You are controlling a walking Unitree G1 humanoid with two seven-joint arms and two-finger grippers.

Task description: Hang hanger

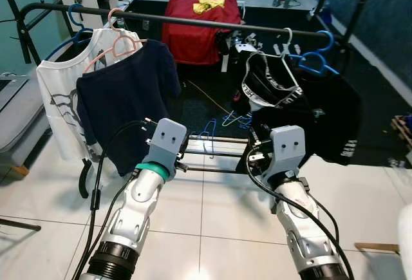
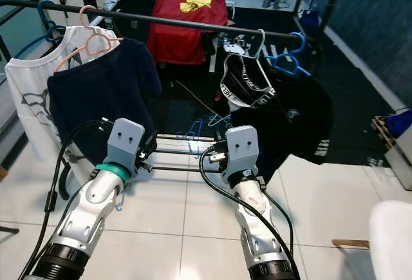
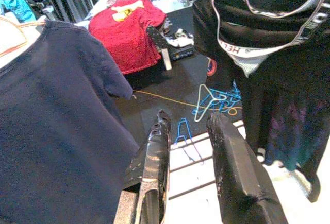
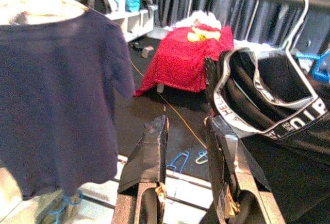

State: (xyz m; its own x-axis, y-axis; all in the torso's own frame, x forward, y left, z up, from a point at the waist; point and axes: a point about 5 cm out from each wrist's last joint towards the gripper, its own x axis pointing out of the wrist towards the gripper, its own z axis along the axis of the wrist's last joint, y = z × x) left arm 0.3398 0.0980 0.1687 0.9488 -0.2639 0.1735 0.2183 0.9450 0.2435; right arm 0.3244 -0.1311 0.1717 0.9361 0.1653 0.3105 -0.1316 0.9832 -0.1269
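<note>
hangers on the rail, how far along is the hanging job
Looks done: a white shirt, a navy shirt and black garments hang on hangers from the black rail. In hand: nothing; the left claw and right claw are both open and empty, raised before the rack. Left: loose blue hangers lie on the floor beneath, not yet picked up.

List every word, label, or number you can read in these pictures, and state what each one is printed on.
"HEL": white band of the black garment on the white hanger; the rest is folded away.
White print on the black garment's sleeve: too small to read.
Yellow print on the red cloth: no legible letters.
</note>
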